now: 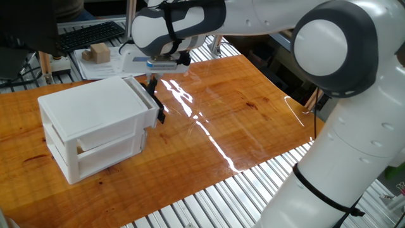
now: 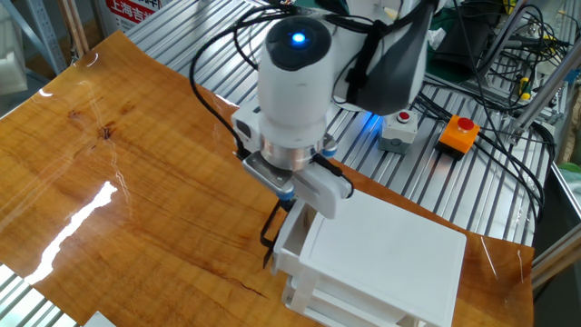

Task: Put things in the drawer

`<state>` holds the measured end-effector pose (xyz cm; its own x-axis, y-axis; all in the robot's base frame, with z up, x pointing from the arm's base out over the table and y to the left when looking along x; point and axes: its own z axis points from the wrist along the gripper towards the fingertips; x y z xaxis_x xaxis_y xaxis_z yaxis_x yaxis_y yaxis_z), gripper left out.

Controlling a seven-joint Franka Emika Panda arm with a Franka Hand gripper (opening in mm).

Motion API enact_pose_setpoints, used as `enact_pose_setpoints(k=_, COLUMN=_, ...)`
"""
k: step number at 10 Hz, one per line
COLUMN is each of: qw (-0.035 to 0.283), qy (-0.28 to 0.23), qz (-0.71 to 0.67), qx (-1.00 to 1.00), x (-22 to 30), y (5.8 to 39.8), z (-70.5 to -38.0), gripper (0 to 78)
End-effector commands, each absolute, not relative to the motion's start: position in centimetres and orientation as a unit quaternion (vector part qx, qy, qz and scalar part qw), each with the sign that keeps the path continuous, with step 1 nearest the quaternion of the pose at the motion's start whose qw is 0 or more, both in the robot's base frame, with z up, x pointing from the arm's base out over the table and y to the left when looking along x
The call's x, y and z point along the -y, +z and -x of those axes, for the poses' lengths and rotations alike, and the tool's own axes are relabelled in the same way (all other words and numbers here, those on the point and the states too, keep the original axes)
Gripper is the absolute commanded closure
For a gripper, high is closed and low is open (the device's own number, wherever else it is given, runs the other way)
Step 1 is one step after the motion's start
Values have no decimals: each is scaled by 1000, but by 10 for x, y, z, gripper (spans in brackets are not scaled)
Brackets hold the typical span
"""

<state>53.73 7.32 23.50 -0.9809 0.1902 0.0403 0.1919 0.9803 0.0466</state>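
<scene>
At the 9 o'clock side of the bench (image 1: 253, 120), in the view that looks along my arm, stands the white cabinet (image 1: 88, 101), two tiers high. Upper drawer (image 1: 143, 106) nearly flush with the cabinet front, a narrow lip showing; my black fingers press on its front. My end effector (image 1: 154, 75) sits directly over that front, touching it. Fingers together.

Small pale block: not visible in either view with the drawer this far in. Lower tier shows only a thin tan strip in its gap; cannot tell what it is.

Surface: glossy orange-brown wood, strong grain, a bright streak of glare running from 12 toward 5 o'clock. Around the wood top, ribbed metal slats.

Room, the view along my arm: at 11 o'clock beyond the wood, a larger tan block (image 1: 99, 53) on white paper (image 1: 104, 63), a black keyboard (image 1: 92, 35) behind it.

Room, the opposite view: at 2 o'clock, a grey box with a red button (image 2: 398, 127), an orange box with a red button (image 2: 458, 133), and black cables (image 2: 508, 136) trailing across the slats. My wrist shows a blue light on top.
</scene>
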Motion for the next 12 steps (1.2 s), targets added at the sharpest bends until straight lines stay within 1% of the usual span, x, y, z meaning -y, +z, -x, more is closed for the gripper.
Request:
enact_pose_setpoints(k=1, qw=14, qy=-31, qz=111, qx=993, x=-85, y=236, z=-531, gripper=754)
enact_pose_setpoints(k=9, qw=12, qy=-45, qz=136, qx=990, x=-101, y=238, z=-518, gripper=754)
enact_pose_setpoints(k=12, qw=3, qy=-68, qz=152, qx=986, x=-107, y=234, z=-516, gripper=754)
